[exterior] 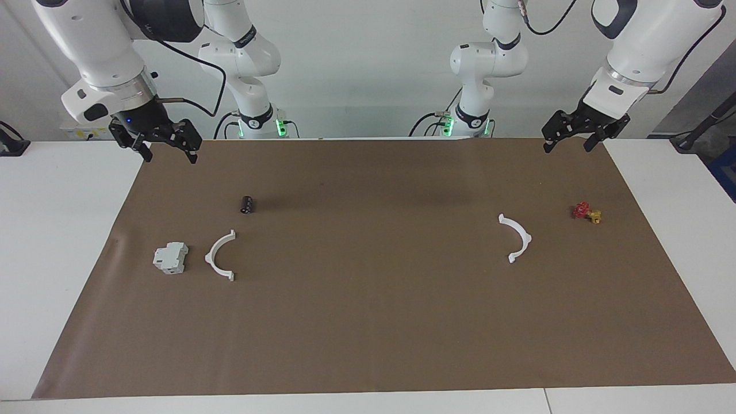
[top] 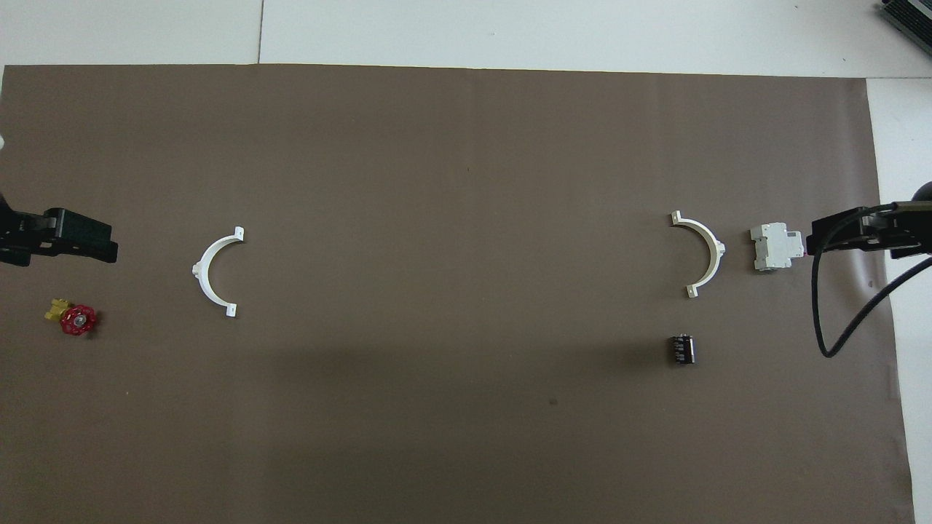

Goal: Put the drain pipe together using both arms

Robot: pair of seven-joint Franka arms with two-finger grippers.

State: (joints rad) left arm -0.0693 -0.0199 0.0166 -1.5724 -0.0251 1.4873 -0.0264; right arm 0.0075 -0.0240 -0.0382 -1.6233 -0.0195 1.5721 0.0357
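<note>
The drain pipe lies as two separate thin white half-rings on the brown mat. One half-ring (exterior: 210,256) (top: 716,255) rests toward the right arm's end, beside a grey-white box. The other half-ring (exterior: 526,234) (top: 200,268) rests toward the left arm's end. They are far apart, their open sides facing each other. My right gripper (exterior: 171,155) (top: 819,236) hangs open and empty over the middle of the mat's edge at its own end. My left gripper (exterior: 567,146) (top: 102,244) hangs open and empty over the middle of the mat's other end.
A grey-white blocky box (exterior: 171,257) (top: 775,246) sits right beside the first half-ring. A small black cylinder (exterior: 247,204) (top: 681,348) lies nearer to the robots than that half-ring. A red and yellow valve (exterior: 586,213) (top: 75,319) lies near the left arm's end. The brown mat (exterior: 368,322) covers the white table.
</note>
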